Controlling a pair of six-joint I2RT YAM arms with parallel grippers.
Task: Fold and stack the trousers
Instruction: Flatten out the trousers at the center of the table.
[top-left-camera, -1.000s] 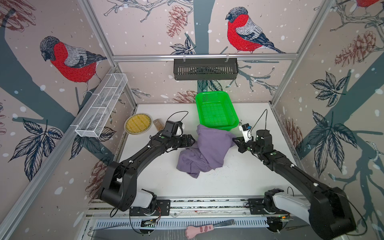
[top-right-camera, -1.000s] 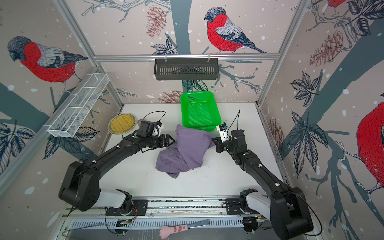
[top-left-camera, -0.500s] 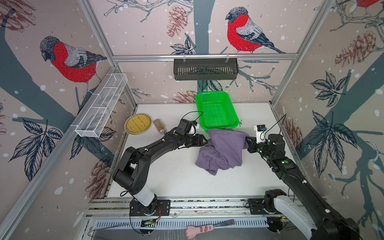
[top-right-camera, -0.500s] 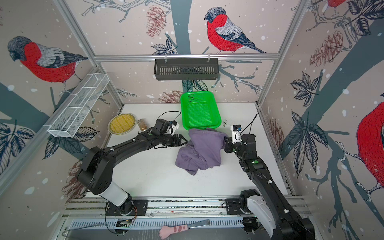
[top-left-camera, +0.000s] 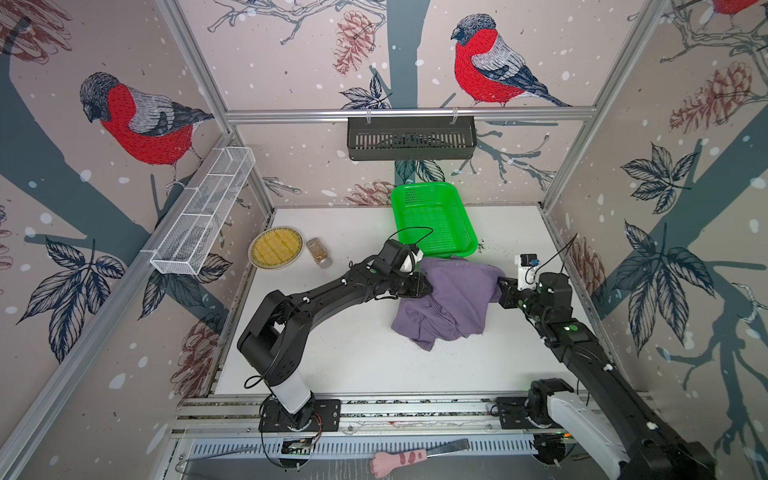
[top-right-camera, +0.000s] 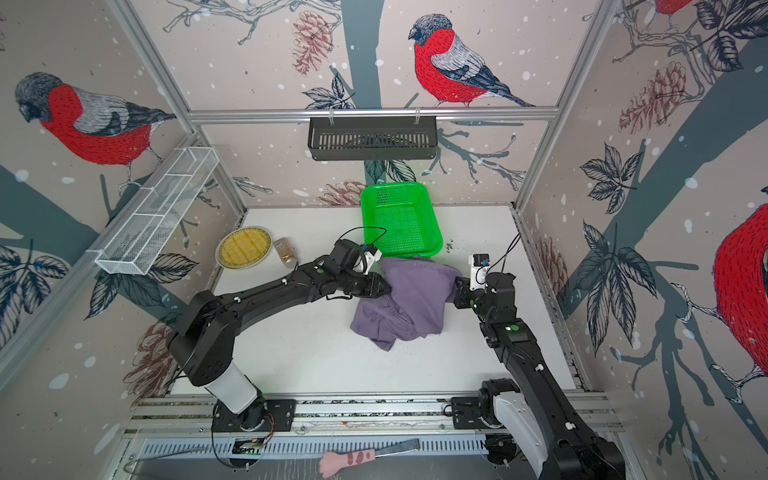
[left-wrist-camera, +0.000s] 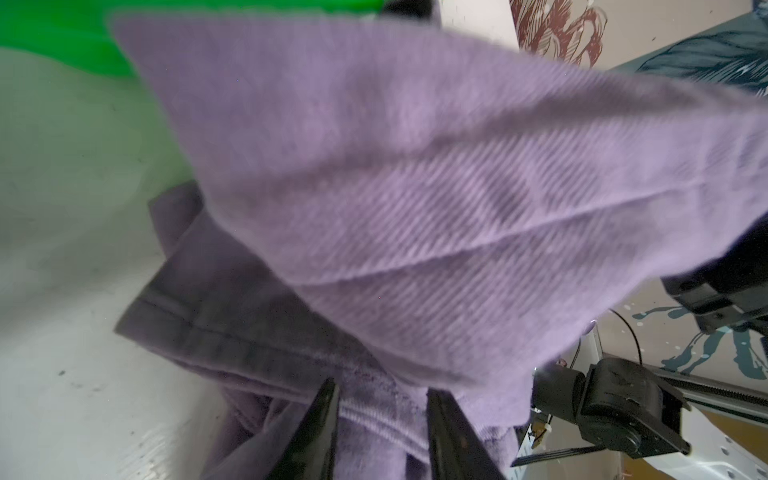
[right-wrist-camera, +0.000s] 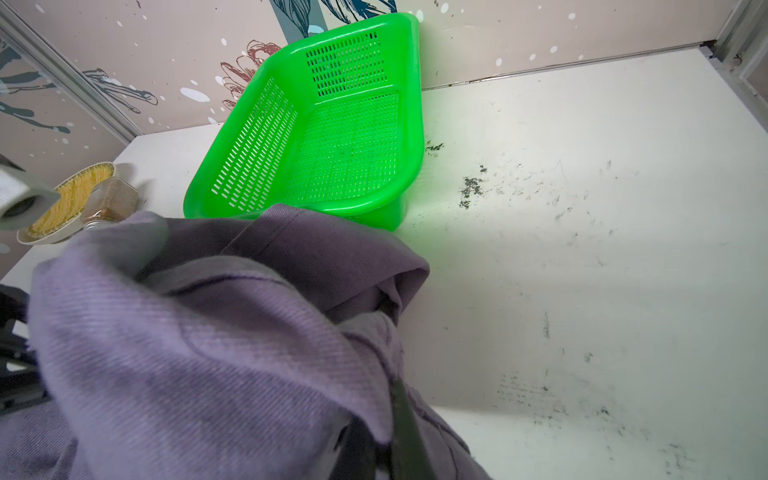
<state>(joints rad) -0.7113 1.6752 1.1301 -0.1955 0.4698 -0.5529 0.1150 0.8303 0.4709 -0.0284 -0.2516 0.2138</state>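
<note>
Trousers (top-left-camera: 451, 305): lying unfolded in a crumpled heap on the surface (top-left-camera: 340, 357), right of middle, between the two pincers.
Trousers, upper part: hanging raised off the surface, stretching from one pincer to the other in both top views (top-right-camera: 409, 301).
Trousers, lower part: bunching on the surface, one corner pointing toward the near edge.
Trousers, far edge: sitting just beside the near rim of the basket (top-left-camera: 424, 195); cannot tell if touching.
Right pincer (top-left-camera: 500, 286): clenched on the right edge of the trousers; cloth draping over it in the right wrist view (right-wrist-camera: 392, 392).
Left pincer (top-left-camera: 424, 286): reaching into the left edge of the trousers.
Left fingers (left-wrist-camera: 328, 415): standing partly apart in the left wrist view, straddling a seamed fold; cannot tell whether they are pinching it.
Basket: sitting at the far middle of the surface, nothing lying in it.
Dish (top-left-camera: 252, 251): sitting far left, well apart from the trousers.
Jar (top-left-camera: 319, 252): lying on its side just beside the dish.
</note>
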